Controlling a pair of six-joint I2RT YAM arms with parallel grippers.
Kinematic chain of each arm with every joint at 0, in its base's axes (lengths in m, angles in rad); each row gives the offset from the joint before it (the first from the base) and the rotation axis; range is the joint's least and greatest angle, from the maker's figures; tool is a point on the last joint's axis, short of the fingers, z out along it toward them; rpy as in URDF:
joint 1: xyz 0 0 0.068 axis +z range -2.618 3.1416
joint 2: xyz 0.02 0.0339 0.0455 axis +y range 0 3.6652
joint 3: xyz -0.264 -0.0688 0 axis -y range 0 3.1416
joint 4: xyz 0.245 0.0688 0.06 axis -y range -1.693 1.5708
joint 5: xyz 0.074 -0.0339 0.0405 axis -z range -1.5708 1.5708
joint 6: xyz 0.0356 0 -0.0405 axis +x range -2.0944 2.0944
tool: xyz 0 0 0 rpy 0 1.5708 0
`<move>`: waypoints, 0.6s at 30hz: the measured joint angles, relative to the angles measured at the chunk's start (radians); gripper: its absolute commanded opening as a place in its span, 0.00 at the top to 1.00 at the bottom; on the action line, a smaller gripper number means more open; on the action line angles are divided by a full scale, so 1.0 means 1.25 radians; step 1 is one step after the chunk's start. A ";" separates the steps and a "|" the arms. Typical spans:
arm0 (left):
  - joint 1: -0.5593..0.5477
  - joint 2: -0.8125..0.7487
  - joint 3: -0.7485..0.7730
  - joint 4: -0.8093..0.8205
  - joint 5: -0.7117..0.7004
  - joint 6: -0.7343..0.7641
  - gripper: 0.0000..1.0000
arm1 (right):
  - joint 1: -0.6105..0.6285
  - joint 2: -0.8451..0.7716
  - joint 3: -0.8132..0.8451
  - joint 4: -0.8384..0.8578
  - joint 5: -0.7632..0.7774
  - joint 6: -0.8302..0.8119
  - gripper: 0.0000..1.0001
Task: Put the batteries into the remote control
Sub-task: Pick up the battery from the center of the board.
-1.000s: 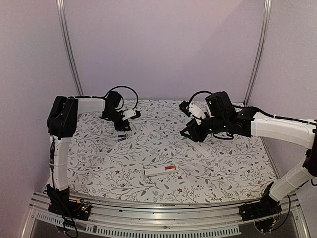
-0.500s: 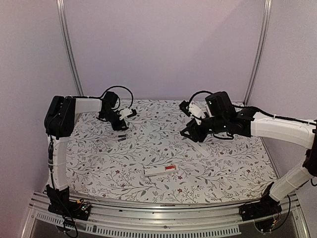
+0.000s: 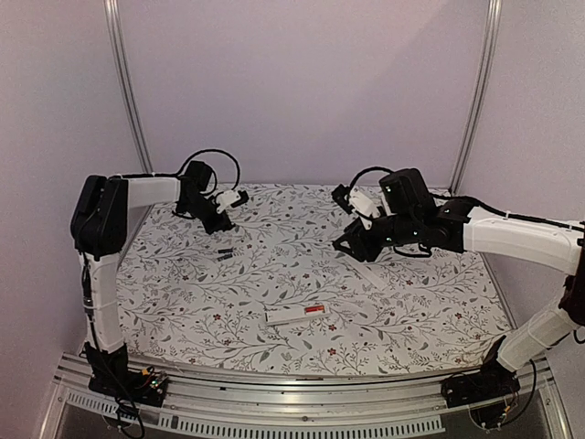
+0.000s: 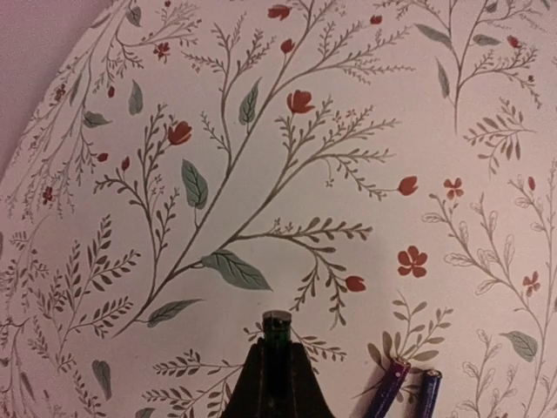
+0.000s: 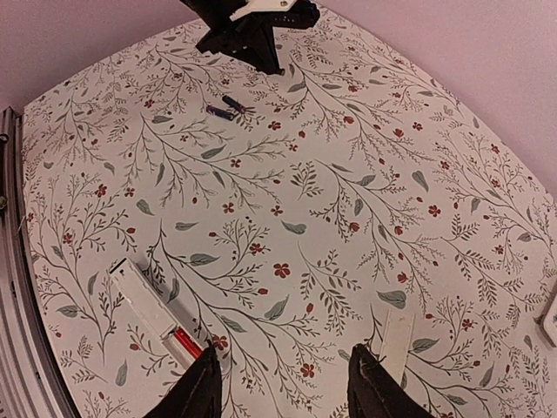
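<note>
Your left gripper has clamped on one slim dark cylindrical battery and lifted toward eleven o'clock; carry it to the white rectangular remote control at six. Right gripper waits parted, empty

Lab robot booth: plain lilac walls, aluminium posts, a floral-covered desk, left arm and right arm bolted to a metal rail at its near edge.
</note>
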 measured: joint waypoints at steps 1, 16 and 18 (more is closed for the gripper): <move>0.000 -0.027 -0.013 0.013 0.010 -0.010 1.00 | 0.000 0.000 0.000 0.000 0.001 0.002 0.51; -0.204 -0.522 -0.329 0.257 0.257 -0.185 1.00 | -0.023 -0.052 -0.001 0.028 -0.004 0.075 0.50; -0.248 -0.578 -0.371 0.302 0.285 -0.213 1.00 | -0.025 -0.079 -0.005 0.036 -0.012 0.087 0.49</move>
